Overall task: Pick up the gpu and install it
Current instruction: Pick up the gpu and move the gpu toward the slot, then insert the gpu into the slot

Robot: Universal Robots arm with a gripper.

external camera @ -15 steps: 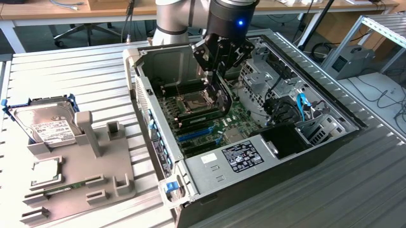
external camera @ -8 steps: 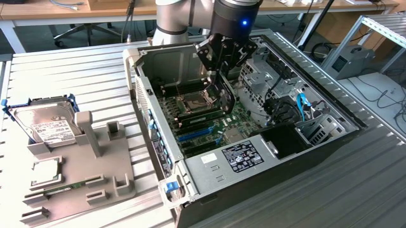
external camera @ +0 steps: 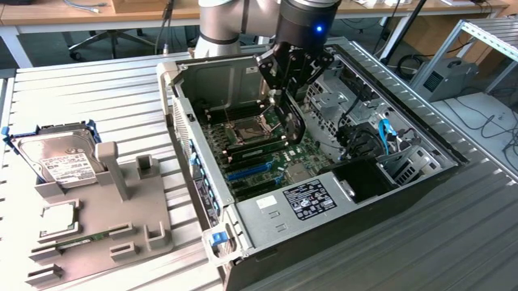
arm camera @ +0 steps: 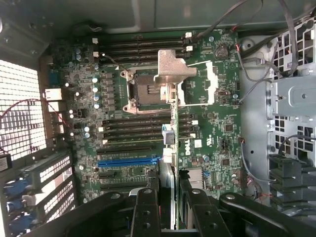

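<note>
The case (external camera: 206, 82) lies open on its side, and the gripper (external camera: 285, 91) reaches down into it, fingers clenched on the gpu (external camera: 293, 124). The card hangs edge-on above the motherboard (external camera: 267, 160), touching nothing that I can see.

The main risk, as I judge it, is a bad descent. In the wrist view the gpu (arm camera: 175, 148) runs crosswise to the blue slot (arm camera: 128, 161), so a card lowered out of line with it would land on board parts, not in the connector. The socket (arm camera: 143, 91) sits just beside the card's line, and its open frame could be struck. The bracket (arm camera: 174, 71) leads the card and could catch on the memory slots (arm camera: 143, 49) or on the case's rear wall. A thin-edge grip may also let the card tilt under side load.

Room is good above the board's middle. On the exterior view's right it narrows: the drive cage (external camera: 404, 163) and loose cables (external camera: 384, 133) crowd that side. On the exterior view's left the perforated rear wall (arm camera: 19, 108) bounds the slot ends, near where the bracket must seat. The hard drive (external camera: 65, 160) on its fixture (external camera: 121, 200) stands well apart, outside the case.
</note>
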